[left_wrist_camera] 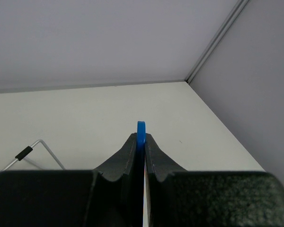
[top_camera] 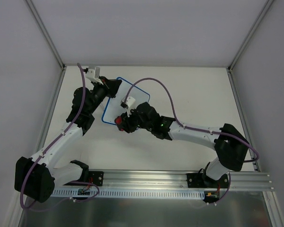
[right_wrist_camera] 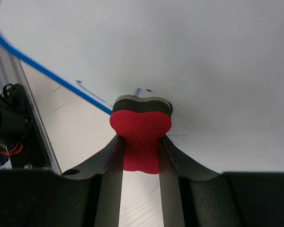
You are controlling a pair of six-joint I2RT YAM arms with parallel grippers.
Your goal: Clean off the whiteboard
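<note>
Whiteboard (top_camera: 135, 91) sits left of the table's (top_camera: 194, 94) middle, toward the far side, between my two grippers. My left gripper (left_wrist_camera: 140, 140) is pinched tight on its blue rim (left_wrist_camera: 141, 128) at the board's far-left edge. My right gripper (right_wrist_camera: 140, 142) is clamped on a red eraser (right_wrist_camera: 140, 126), whose dark pad presses against the white face close to the board's near edge. Beside the eraser lie faint blue strokes (right_wrist_camera: 142, 91), too smudged for me to read.

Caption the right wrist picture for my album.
The right gripper holds a red eraser against the blue-rimmed whiteboard beside faint blue marks.
</note>
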